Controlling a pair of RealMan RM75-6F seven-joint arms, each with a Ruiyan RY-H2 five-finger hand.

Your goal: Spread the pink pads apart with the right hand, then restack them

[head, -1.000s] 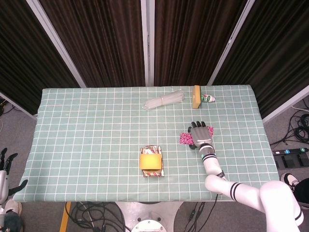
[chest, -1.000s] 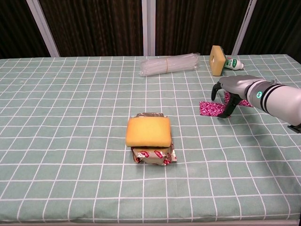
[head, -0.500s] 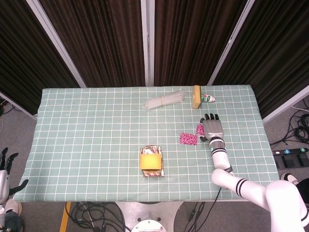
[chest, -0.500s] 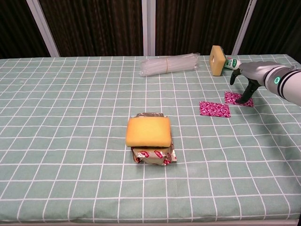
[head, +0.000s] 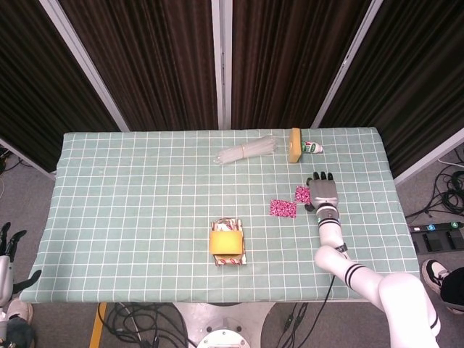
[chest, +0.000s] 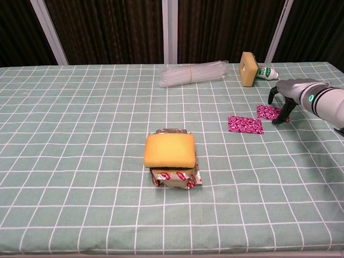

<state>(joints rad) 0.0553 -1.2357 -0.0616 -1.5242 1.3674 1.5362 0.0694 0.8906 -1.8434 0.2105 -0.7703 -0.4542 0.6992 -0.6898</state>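
Two pink patterned pads lie flat and apart on the green checked cloth. One pad (head: 283, 208) (chest: 245, 124) lies nearer the table's middle. The other pad (head: 302, 194) (chest: 268, 112) lies just to its right and further back. My right hand (head: 322, 192) (chest: 284, 102) is over the right edge of that second pad, fingers spread and pointing down, a fingertip touching the pad's right end; it holds nothing. My left hand (head: 9, 243) hangs off the table's left side, fingers apart and empty.
A yellow sponge on a foil packet (head: 227, 242) (chest: 170, 152) sits near the front middle. At the back lie a clear plastic bundle (head: 246, 151) (chest: 194, 73), a second yellow sponge (head: 294, 145) (chest: 248, 69) standing on edge, and a small bottle (head: 313, 148) (chest: 266, 72).
My right hand moved to the right, while the pads, already apart, stayed where they were. In the last half second it shifted only slightly.
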